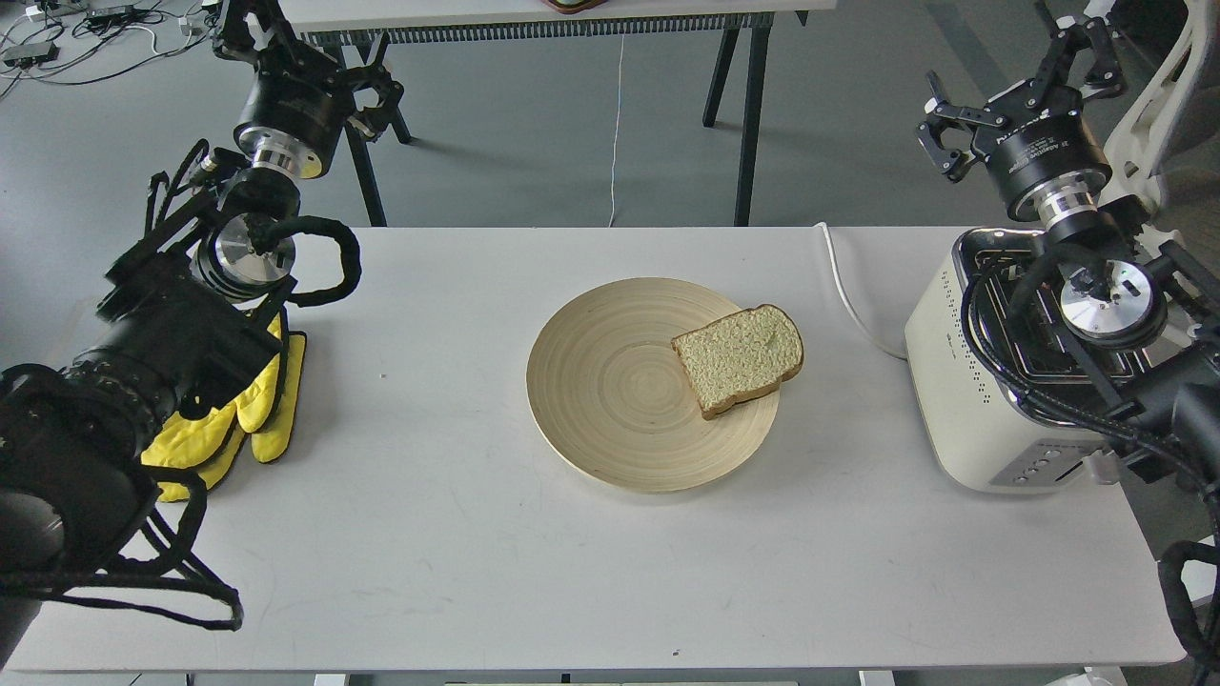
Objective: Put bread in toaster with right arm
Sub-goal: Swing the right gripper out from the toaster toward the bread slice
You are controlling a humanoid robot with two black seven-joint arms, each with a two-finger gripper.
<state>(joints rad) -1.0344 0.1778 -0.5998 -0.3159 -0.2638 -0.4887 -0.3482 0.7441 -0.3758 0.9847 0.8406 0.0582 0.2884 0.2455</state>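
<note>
The bread, a tan slice with a brown crust, lies flat on the right side of a round light-wood plate at the table's middle, its corner overhanging the rim. The cream toaster stands at the table's right edge, its chrome top partly covered by my right arm. My right gripper hangs above and behind the toaster, open and empty, well right of the bread. My left gripper is raised beyond the table's far left corner, open, holding nothing.
A yellow mitt lies on the table's left side under my left arm. The toaster's white cord runs over the far edge between plate and toaster. Behind stands another table with black legs.
</note>
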